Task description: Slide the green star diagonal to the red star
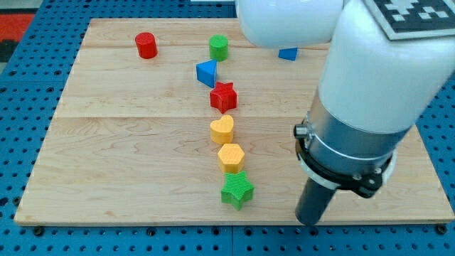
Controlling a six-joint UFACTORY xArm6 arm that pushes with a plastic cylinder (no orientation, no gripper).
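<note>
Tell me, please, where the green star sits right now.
The green star lies near the view's bottom edge, just below the yellow hexagon, left of my tip.

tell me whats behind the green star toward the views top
Touching the green star is a yellow hexagon; beyond it a yellow heart, then the red star. Nothing hides them.

Pale wooden board with visible grain, ridged matt green star, glossy white arm casing

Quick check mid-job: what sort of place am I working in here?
Likely a robotics lab bench: a wooden board on a blue perforated base, small blocks like the green star and red star.
</note>
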